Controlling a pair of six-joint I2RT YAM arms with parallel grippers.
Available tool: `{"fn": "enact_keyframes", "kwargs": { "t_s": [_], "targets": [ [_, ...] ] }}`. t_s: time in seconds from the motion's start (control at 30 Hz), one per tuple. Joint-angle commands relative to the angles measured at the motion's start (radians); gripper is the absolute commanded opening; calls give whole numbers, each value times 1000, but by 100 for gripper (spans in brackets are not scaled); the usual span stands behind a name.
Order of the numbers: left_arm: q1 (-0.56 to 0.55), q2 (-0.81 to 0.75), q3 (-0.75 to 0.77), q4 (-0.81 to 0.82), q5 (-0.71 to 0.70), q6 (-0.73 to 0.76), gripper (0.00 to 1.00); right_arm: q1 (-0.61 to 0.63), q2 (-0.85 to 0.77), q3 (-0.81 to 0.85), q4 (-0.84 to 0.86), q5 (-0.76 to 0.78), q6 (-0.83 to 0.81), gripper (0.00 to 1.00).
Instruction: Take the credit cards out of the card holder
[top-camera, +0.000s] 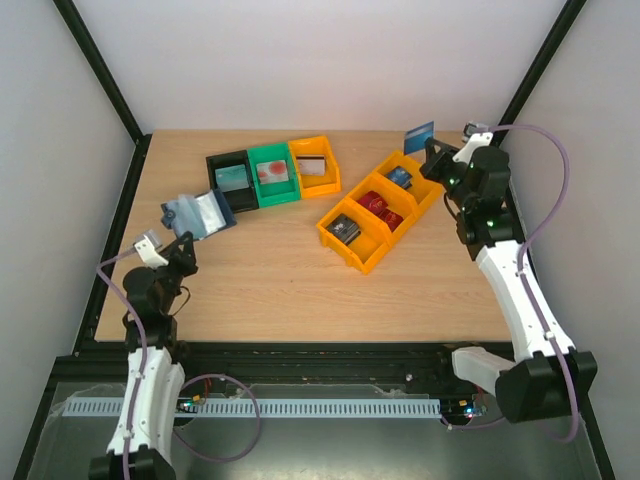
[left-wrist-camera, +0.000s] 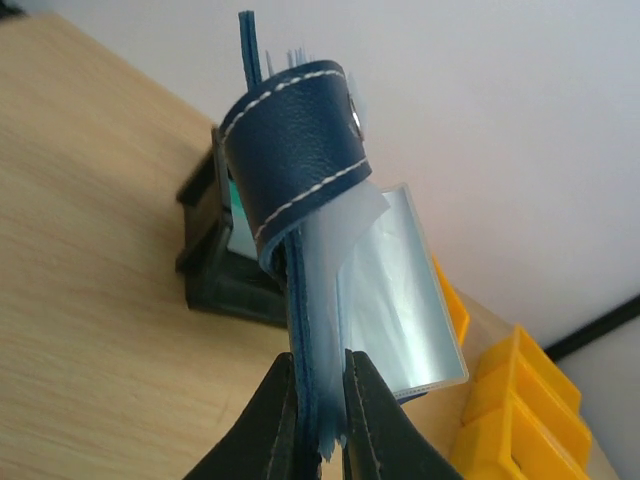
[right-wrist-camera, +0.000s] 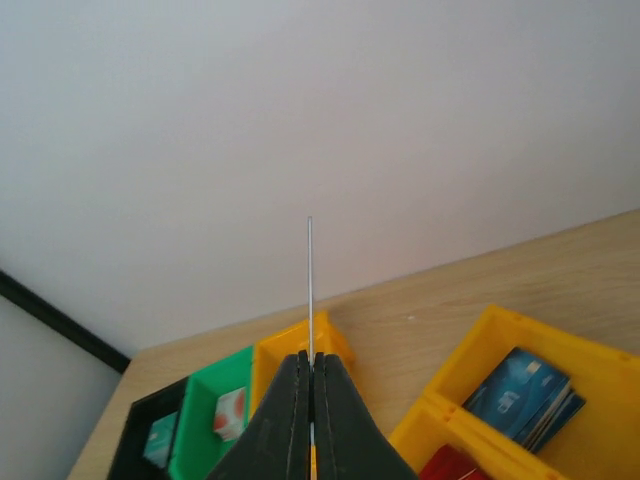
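My left gripper is shut on the card holder and holds it open above the table's left side. In the left wrist view the fingers pinch its navy cover and clear sleeves, and the stitched tab curls over the top. My right gripper is raised at the far right, shut on a blue credit card. In the right wrist view that card appears edge-on, rising from between the closed fingers.
A black bin, a green bin and a small orange bin stand in a row at the back, each with a card inside. A yellow three-part bin to the right holds blue, red and grey cards.
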Motion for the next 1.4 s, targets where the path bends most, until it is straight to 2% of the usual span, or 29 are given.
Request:
{"fn": "enact_keyframes", "kwargs": {
  "t_s": [0.0,0.2,0.27,0.37,0.43,0.57,0.73,0.93,1.07,1.2,1.37],
  "targets": [
    [3,142,67,107,169,-11,2,-77,95,48,130,-37,-8,1],
    [-30,532,476,166,313,47,2,-176,369,203,380,-219,125,2],
    [-39,673,618,151,349,21,2,-181,473,297,384,-300,110,2],
    [-62,836,831,0,360,79,2,-181,602,427,261,-373,83,2],
    [-85,898,949,-96,340,144,2,-180,642,495,108,-401,22,1],
    [-131,1035,1113,-148,359,170,2,-180,685,608,-149,-363,-157,1],
    [-171,1151,1179,-62,347,120,2,-181,763,680,-381,-383,-295,1],
    [-199,1190,1182,4,341,111,2,-181,896,855,-691,-323,-472,2],
    [-213,1172,1153,23,345,139,2,-192,967,922,-760,-312,-529,2],
    [-226,1144,1121,20,333,152,2,-213,1033,1000,-820,-344,-530,2],
    [-249,1125,1100,10,331,186,2,-249,1092,1015,-829,-401,-505,2]
  ]
}}
